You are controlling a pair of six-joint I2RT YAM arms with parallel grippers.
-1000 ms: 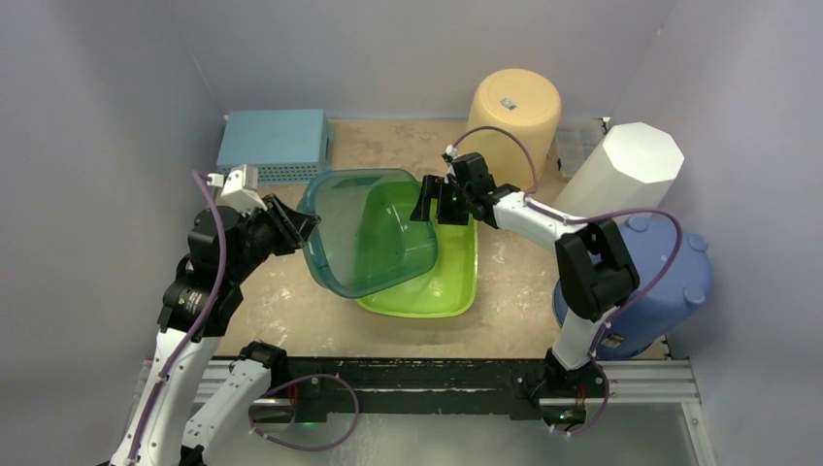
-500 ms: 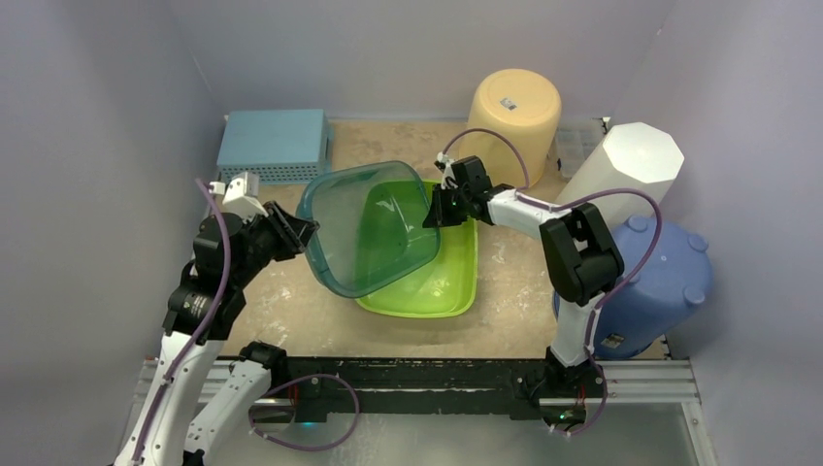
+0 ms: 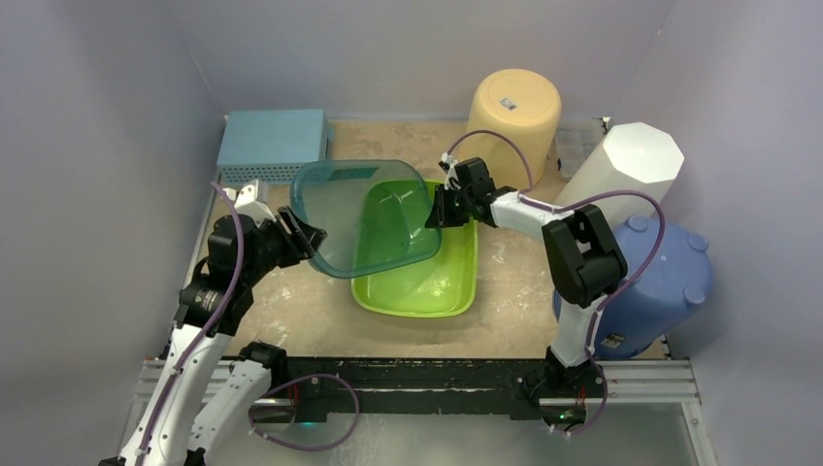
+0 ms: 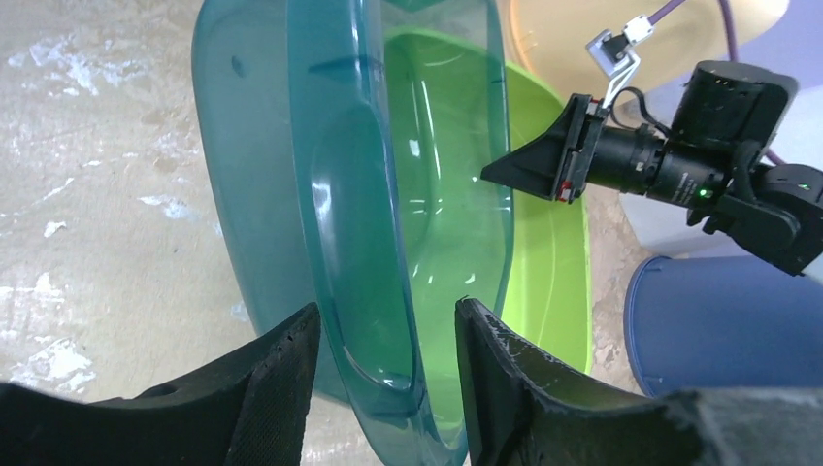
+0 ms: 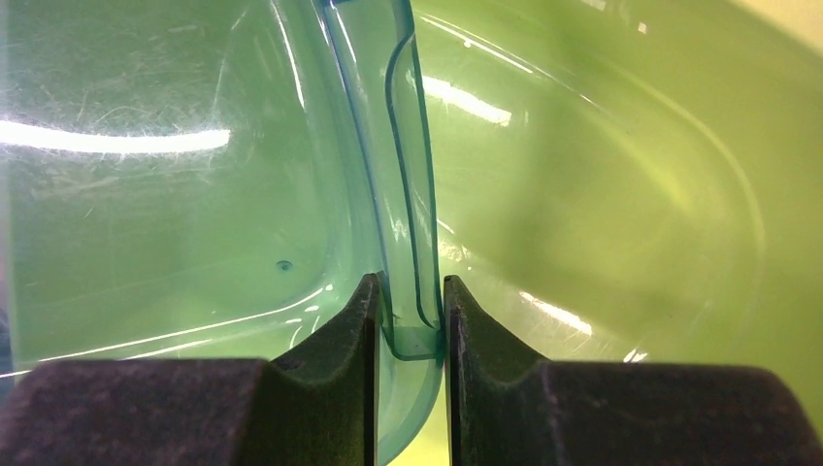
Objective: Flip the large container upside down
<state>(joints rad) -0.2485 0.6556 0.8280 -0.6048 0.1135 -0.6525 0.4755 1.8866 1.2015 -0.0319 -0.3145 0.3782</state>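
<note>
the teal tub [image 3: 364, 218] hangs tilted in the middle of the overhead frame, lifted off the table [image 3: 291, 311]. its lower right part overlaps the green basin [image 3: 437, 286], which sits flat beneath it; whether the two touch i can't tell. the right gripper [image 3: 434, 209] has the tub's right rim pinched tight: in the right wrist view both black fingers [image 5: 330, 340] press on the thin curled edge with no gap. the left gripper [image 3: 309, 238] is at the tub's left rim with its jaws spread, straddling the lip. the left wrist view shows a gap on the right-hand side, so nothing is clamped there.

bare tabletop lies open at lower left and along the bottom of the frame, in front of the basin. the top is tighter: a pale blue box [image 3: 272, 144] is just beside the tub's upper left corner, and a yellow bucket [image 3: 514, 107] stands at upper centre. a white faceted bin [image 3: 626, 165] and a blue drum [image 3: 670, 277] crowd the right edge near the right arm.

the tub is glossy see-through plastic, rectangular with rounded corners. the basin has the same shape in opaque lime. the table is tan, worn, with white patches.
</note>
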